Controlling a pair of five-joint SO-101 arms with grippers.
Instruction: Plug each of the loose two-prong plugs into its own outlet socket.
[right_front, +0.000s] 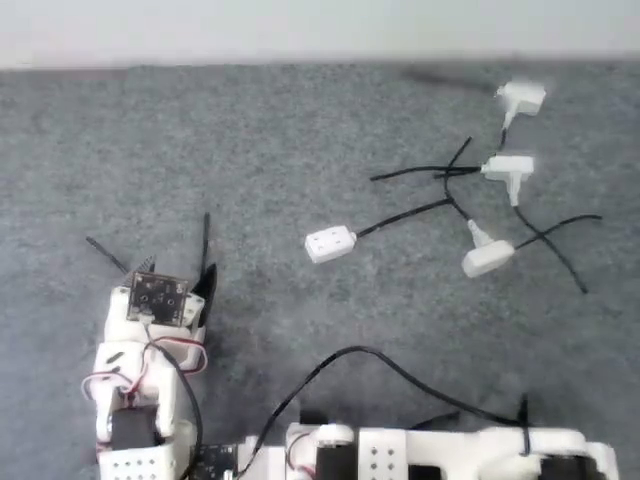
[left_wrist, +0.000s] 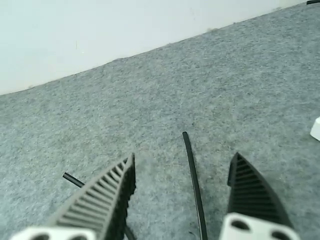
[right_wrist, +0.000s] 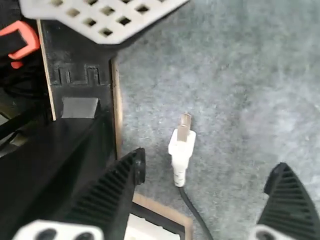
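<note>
L gripper (left_wrist: 184, 157) sits near-left over the grey mat (right_front: 250, 150). Its jaws are spread wide w/ nothing held, and a black cable (left_wrist: 192, 180) lies on the mat betw. its fingers. R gripper (right_wrist: 210, 160) is at the near edge by the arm bases, also spread apart. A white connector (right_wrist: 181, 150) on a black cord lies betw. its fingers, untouched. Outlet socket (right_front: 330, 244) is mid-mat. To the right, apart from it: far plug (right_front: 520, 97), mid plug (right_front: 510, 168), near plug (right_front: 488, 258), cords crossing.

Both end effectors (left_wrist: 183, 157) (right_wrist: 210, 160) spread wide (empty)
</note>
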